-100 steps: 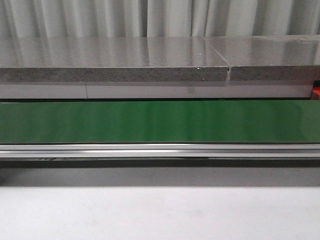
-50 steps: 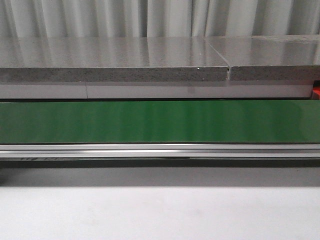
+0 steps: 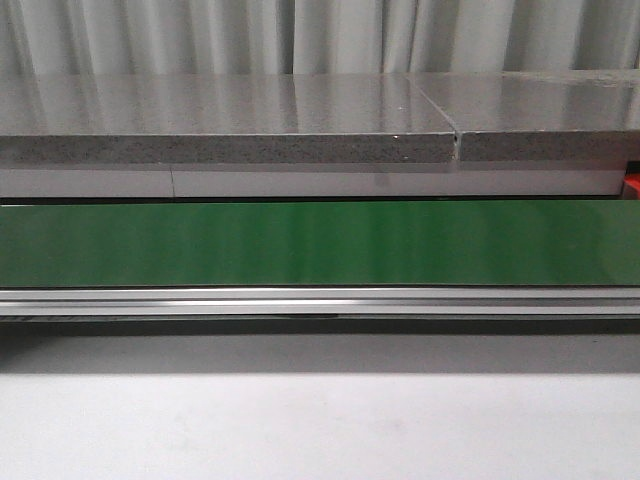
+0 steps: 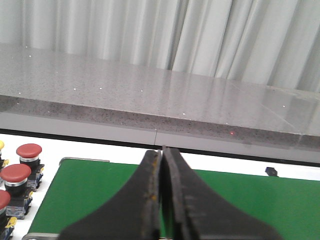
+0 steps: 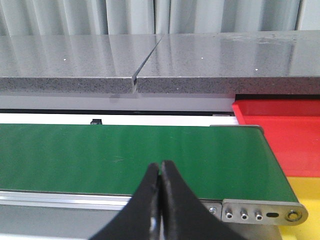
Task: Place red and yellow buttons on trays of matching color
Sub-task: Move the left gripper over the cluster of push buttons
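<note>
Both grippers, left [image 4: 161, 200] and right [image 5: 160, 200], sit pinched closed, empty. The left should open wide before reaching the red buttons [image 4: 18, 172] beside the belt [image 4: 240, 200].

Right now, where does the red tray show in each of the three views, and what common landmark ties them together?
Front view: only a red sliver at the far right edge, just above the green conveyor belt; probably the red tray.
Left wrist view: not in it; red buttons sit off the belt's end instead.
Right wrist view: red tray fills the right side, past the belt's end.
Shared landmark: the belt.
</note>
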Motion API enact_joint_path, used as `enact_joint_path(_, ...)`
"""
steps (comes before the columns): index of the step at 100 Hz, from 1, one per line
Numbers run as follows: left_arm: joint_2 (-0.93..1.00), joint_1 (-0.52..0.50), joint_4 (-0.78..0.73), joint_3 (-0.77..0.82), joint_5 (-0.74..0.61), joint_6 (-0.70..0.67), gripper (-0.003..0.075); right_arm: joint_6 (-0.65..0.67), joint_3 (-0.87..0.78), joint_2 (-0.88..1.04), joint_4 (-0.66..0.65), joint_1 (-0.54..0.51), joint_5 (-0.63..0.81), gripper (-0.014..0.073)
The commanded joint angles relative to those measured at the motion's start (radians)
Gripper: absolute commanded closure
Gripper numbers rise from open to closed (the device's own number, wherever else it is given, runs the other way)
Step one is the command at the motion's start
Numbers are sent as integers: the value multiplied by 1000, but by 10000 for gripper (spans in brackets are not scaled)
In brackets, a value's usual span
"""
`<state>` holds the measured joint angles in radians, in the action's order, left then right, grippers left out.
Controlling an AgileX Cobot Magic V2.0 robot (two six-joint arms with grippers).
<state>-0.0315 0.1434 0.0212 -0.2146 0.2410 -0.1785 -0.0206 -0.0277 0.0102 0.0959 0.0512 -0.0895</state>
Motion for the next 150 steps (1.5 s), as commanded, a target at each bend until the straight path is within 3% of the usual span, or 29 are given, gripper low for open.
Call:
enact_joint_path(1, -68, 0, -4, -111, 26, -11, 739, -2, 15, 20, -8, -2, 84, 661)
enact_joint_path(39, -397, 0, -34, -462, 518, -11, 739, -2, 15, 20, -8, -2, 84, 661)
enact_joint_path(62, -508, 0, -32, -492, 533, -11, 739, -2, 15, 20, -8, -2, 84, 661)
enact_joint_path(106, -529, 0, -27, -491, 569, -13, 727, -2, 15, 20, -8, -2, 84, 661)
enact_joint_path(113, -529, 0, -28, -491, 596, -13, 668, -2, 15, 20, -8, -2, 84, 661)
enact_joint_path(120, -529, 0, -28, -491, 627, -13, 556, -2, 15, 20, -8, -2, 84, 661)
enact_joint_path(139, -529, 0, -28, -491, 653, -16, 112, -2, 15, 20, -8, -2, 84, 661)
enact_joint_path(146, -529, 0, -30, -491, 658, -16, 31, -2, 15, 20, -8, -2, 84, 661)
enact_joint_path(150, -529, 0, -35, -491, 663, -27, 27, -2, 15, 20, -8, -2, 84, 661)
